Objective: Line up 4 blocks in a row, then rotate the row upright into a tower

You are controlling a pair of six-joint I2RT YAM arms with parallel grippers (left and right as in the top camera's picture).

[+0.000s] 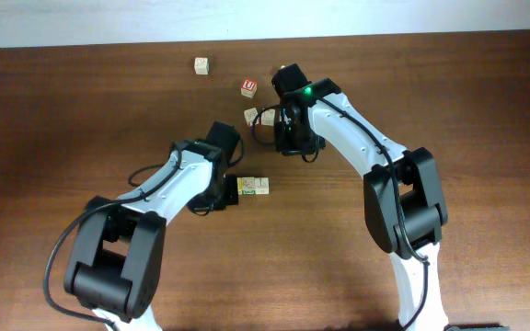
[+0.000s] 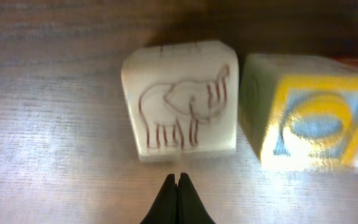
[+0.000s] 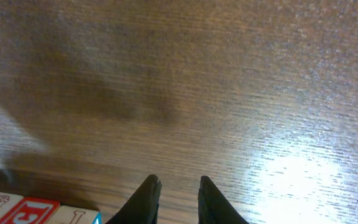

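Two pale blocks lie side by side near the table's middle. The left one (image 1: 246, 186) shows a drawn elephant (image 2: 179, 99). The right one (image 1: 262, 186) shows a yellow and blue face (image 2: 309, 115). My left gripper (image 1: 233, 188) is shut and empty, its fingertips (image 2: 178, 180) just short of the elephant block. Another pale block (image 1: 252, 116) sits further back, and one more (image 1: 201, 65) lies near the far edge. My right gripper (image 1: 297, 147) hovers right of the middle block, jaws slightly apart over bare wood (image 3: 178, 182), holding nothing.
A red-faced "U" cube (image 1: 248, 87) stands just behind the middle block. A red face between pale printed faces (image 3: 33, 211) shows at the lower left of the right wrist view. Both arms reach in from the near side over the brown wooden table (image 1: 449, 83).
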